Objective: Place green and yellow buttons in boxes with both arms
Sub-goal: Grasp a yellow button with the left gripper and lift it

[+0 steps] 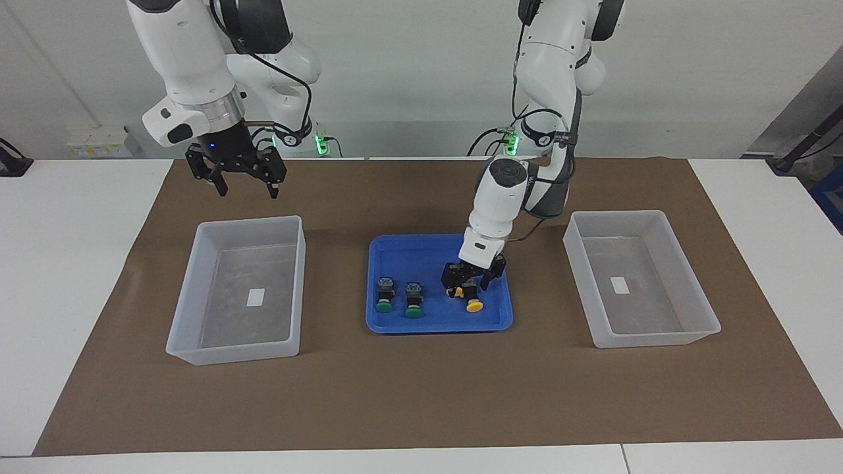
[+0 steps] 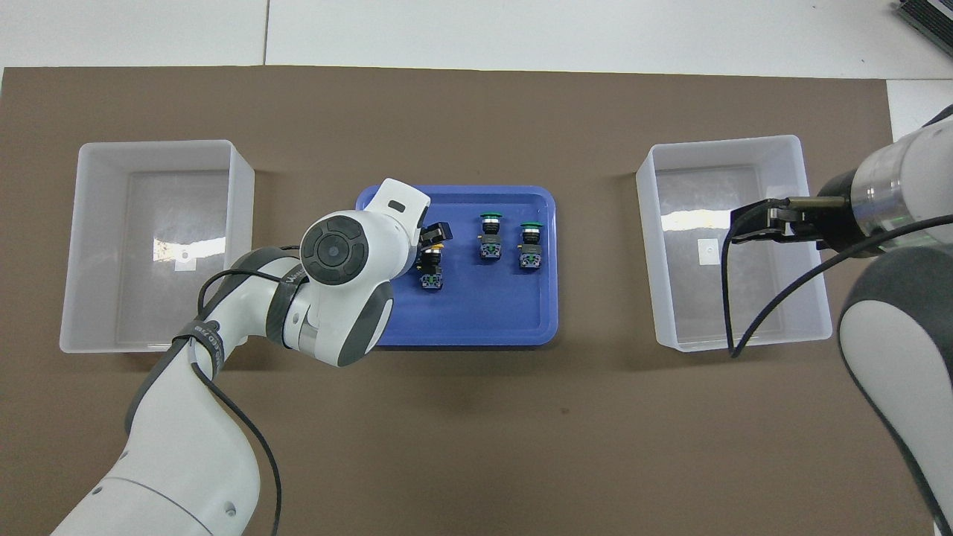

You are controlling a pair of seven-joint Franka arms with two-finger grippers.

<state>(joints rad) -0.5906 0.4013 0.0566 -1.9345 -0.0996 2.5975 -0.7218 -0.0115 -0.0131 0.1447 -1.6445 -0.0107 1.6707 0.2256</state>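
The right arm waits with its right gripper (image 1: 246,187) raised over the box (image 1: 188,309) at its own end of the table, released and holding nothing. The left arm reaches down into the blue tray (image 1: 436,324) between the two boxes, and the left gripper (image 1: 472,284) sits low among the two yellow buttons. It has not clamped one yet, and which of the pair it is set on cannot be told. One yellow button (image 1: 473,305) shows its cap just past the gripper, on the side away from the robots. The other yellow button (image 2: 430,274) shows its body and grey block end in the overhead view, just beside the first and toward the green ones. All four buttons lie along the same line, block ends toward the robots and caps pointing away, so a grip across the black body looks the natural one. The two green buttons (image 1: 384,295) (image 1: 413,300) lie side by side in the tray toward the right arm's end, apart from the left gripper. The left arm is plainly the nearer one to the yellows, and its own box (image 1: 691,336) stands just beside the tray at the left arm's end. No button lies in either box.
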